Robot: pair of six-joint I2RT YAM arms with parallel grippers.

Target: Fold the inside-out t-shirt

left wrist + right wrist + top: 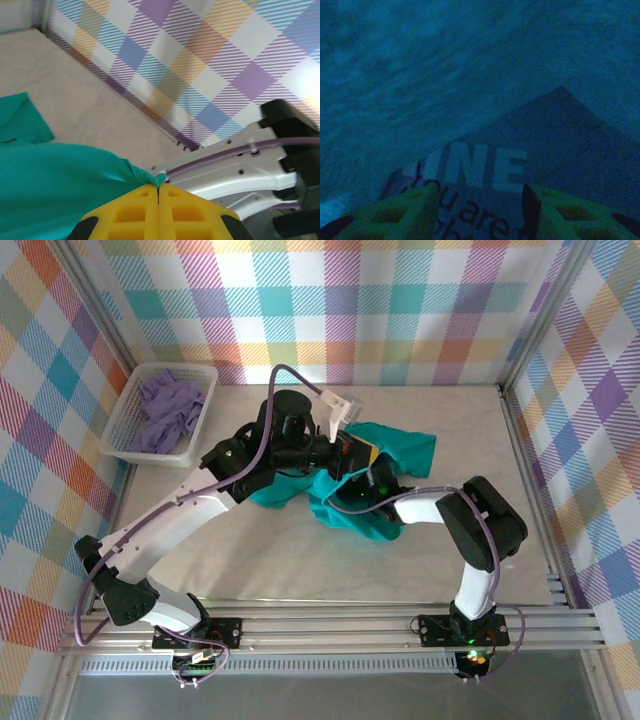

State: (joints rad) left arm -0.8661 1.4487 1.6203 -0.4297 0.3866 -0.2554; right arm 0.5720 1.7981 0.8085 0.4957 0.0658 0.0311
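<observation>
The teal inside-out t-shirt (405, 448) lies bunched near the middle of the bench (300, 560), and a white basket (118, 418) holding a lavender garment (165, 410) sits off at ten o'clock. The left claw (158, 186) is clenched, its yellow fingers pressed together on a pinch of the shirt's edge, with the cloth spreading away toward nine o'clock in the left wrist view. The right claw (479, 197) stands released under the dim fabric, and pale printed lettering (485, 167) shows between its fingers.

White mesh basket (128, 436) far-left on table (440, 560), lavender garment (168, 408) bunched inside; plaid walls (400, 310).
</observation>
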